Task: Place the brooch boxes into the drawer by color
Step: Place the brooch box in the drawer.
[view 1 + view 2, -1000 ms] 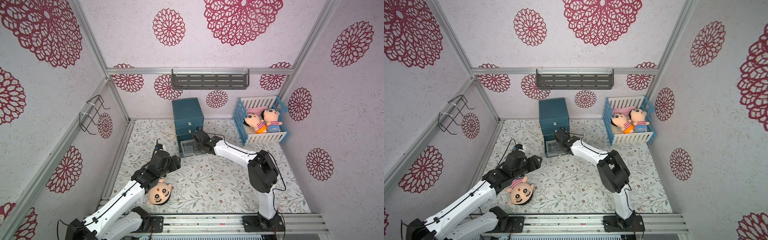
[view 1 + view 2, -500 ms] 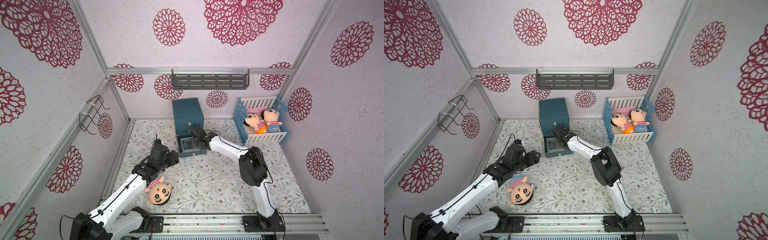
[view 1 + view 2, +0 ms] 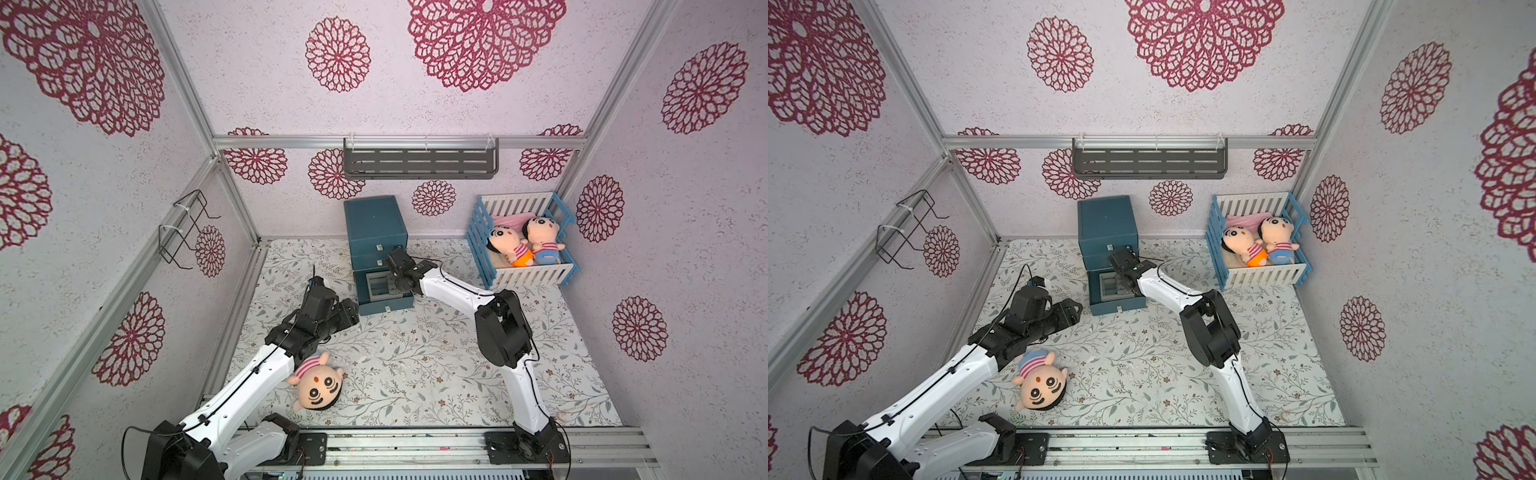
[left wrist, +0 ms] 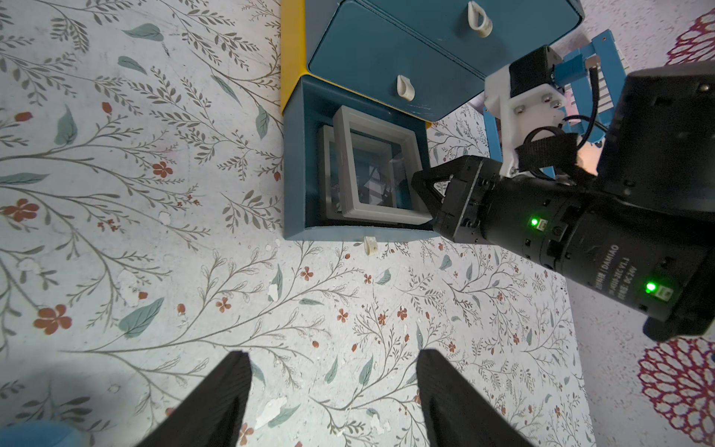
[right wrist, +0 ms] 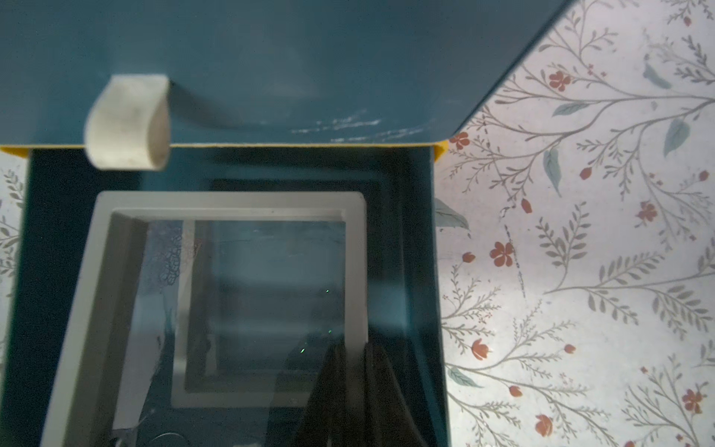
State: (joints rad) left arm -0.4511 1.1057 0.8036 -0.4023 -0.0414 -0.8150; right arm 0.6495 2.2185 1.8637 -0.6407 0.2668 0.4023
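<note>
In the dark teal drawer cabinet (image 3: pixel 376 232) the lowest drawer (image 4: pixel 294 162) is pulled out. Inside it, one grey brooch box (image 5: pixel 232 201) lies partly over a second grey box (image 4: pixel 325 174). The right gripper (image 5: pixel 354 352) pinches the upper frame's edge, so placing seems nearly finished; next it should let go and rise straight out. The left gripper (image 4: pixel 332 371) is spread and empty above the floral cloth (image 3: pixel 415 353), between flowered walls (image 3: pixel 249 104).

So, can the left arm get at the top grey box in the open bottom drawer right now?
Probably not cleanly. The left gripper is open and faces the drawer, but the right gripper is shut on the rim of that grey box and hangs over the drawer's opening.
</note>
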